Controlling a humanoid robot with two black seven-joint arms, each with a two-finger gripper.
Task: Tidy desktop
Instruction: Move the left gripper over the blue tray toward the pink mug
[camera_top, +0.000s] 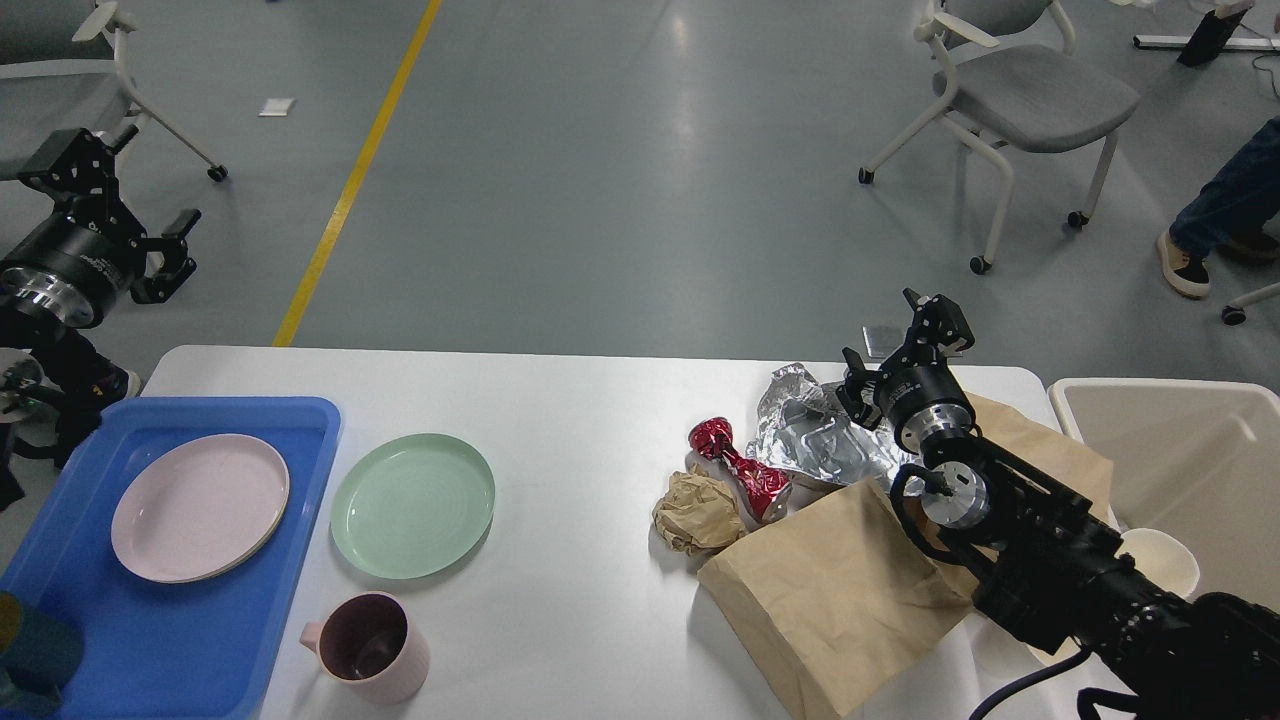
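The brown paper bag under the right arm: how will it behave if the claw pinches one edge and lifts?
The brown paper bag lies flat and creased, so it looks empty and light. Thin paper will probably droop from a single pinch. It overlaps the foil, which might get dragged along.

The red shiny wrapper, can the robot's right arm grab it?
Probably yes. The right gripper hovers over the foil just beside the red wrapper, and nothing covers it.

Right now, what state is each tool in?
Left tool: open, empty, off the desktop.
Right tool: open over the silver foil, holding nothing.
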